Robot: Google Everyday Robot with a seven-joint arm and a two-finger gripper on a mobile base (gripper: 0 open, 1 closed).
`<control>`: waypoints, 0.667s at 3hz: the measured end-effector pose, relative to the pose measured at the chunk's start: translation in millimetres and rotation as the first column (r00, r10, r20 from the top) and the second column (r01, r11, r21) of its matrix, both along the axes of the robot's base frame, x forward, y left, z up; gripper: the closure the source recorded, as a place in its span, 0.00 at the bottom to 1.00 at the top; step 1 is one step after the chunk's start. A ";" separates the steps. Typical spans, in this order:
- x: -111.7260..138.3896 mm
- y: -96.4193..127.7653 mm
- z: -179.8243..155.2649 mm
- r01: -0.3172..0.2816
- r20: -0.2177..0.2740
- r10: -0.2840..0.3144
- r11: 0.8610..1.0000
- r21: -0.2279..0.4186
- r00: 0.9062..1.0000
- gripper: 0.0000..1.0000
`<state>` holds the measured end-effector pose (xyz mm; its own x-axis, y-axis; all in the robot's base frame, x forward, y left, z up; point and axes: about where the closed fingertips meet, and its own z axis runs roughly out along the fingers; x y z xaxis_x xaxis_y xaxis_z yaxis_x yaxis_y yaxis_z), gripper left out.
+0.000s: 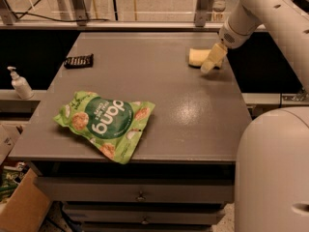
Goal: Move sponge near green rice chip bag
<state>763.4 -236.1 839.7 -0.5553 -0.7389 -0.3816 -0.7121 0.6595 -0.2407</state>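
The pale yellow sponge [197,57] lies flat on the grey table [193,115] at the far right. My gripper [211,62] reaches down from the white arm at the upper right and sits at the sponge's right end, covering part of it. The green rice chip bag [106,122] lies crinkled and flat near the table's front left, well apart from the sponge.
A small black ridged object [78,61] lies at the table's far left. A white pump bottle [20,83] stands on a ledge left of the table. My white base [275,173] fills the lower right. Drawers sit under the table front.
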 end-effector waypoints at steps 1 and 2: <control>-2.7 -14.4 -5.8 0.028 -0.052 -0.027 0.999 0.022 0.998 0.15; -11.5 -22.7 -19.5 0.059 -0.137 -0.051 0.997 0.050 0.989 0.40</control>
<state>751.8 -258.8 820.2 -0.6438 -0.6865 -0.3380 -0.6982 0.7078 -0.1076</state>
